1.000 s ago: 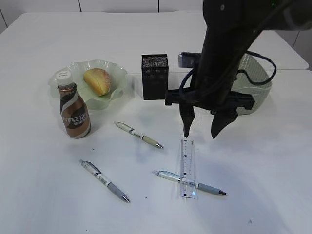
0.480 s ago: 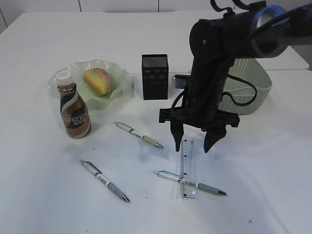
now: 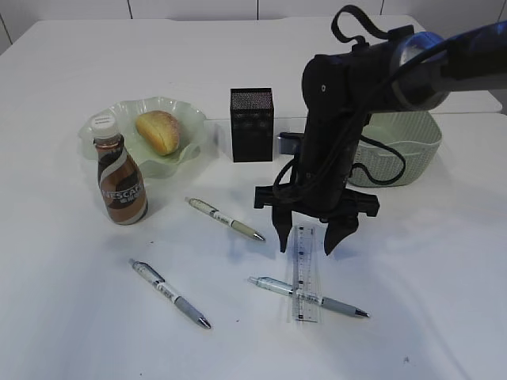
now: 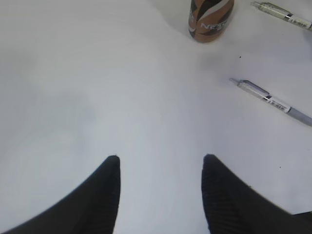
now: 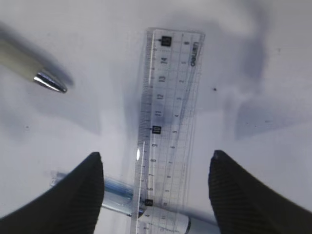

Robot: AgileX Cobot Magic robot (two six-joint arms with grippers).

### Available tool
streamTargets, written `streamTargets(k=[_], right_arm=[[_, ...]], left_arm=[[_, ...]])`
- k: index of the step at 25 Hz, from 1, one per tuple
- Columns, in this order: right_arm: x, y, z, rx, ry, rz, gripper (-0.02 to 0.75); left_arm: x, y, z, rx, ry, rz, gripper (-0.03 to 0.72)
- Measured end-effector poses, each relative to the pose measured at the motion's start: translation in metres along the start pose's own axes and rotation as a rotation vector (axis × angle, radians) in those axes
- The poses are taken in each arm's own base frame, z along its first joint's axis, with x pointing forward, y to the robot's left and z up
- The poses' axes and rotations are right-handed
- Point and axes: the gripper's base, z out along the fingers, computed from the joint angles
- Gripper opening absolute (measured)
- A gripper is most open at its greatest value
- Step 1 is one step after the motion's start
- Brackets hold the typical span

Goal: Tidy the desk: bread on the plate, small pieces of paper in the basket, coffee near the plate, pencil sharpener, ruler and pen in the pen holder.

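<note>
A clear ruler (image 3: 303, 273) lies on the white table across a blue-grey pen (image 3: 341, 305); both also show in the right wrist view, the ruler (image 5: 168, 117) and the pen (image 5: 117, 197). My right gripper (image 3: 306, 247) is open, its fingers on either side of the ruler's far end just above it (image 5: 156, 157). My left gripper (image 4: 161, 158) is open and empty over bare table. A second pen (image 3: 226, 218) and a third pen (image 3: 170, 293) lie to the left. Bread (image 3: 159, 131) sits on the green plate (image 3: 194, 123). The coffee bottle (image 3: 119, 180) stands beside the plate. No pencil sharpener or paper shows.
A black mesh pen holder (image 3: 252, 123) stands behind the right arm. A pale green basket (image 3: 416, 146) is at the back right. The coffee bottle (image 4: 210, 19) and two pens (image 4: 273, 100) show at the top of the left wrist view.
My right gripper has come down and a little left, from above the ruler's far end to straddling it close to the table. Nothing else moved.
</note>
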Motion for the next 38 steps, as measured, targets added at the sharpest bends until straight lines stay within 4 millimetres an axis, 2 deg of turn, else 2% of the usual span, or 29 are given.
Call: streamTargets(k=[4, 8, 38], right_arm=[[-0.001, 0.0, 0.014, 0.007, 0.032, 0.009, 0.524], [-0.001, 0.0, 0.019, 0.007, 0.043, 0.012, 0.524], [-0.002, -0.001, 0.029, 0.019, 0.057, 0.013, 0.519]], left_arm=[[0.0, 0.001, 0.0, -0.007, -0.001, 0.003, 0.376], [0.0, 0.001, 0.0, -0.011, -0.002, 0.005, 0.375], [0.0, 0.002, 0.0, -0.02, -0.002, 0.008, 0.373]])
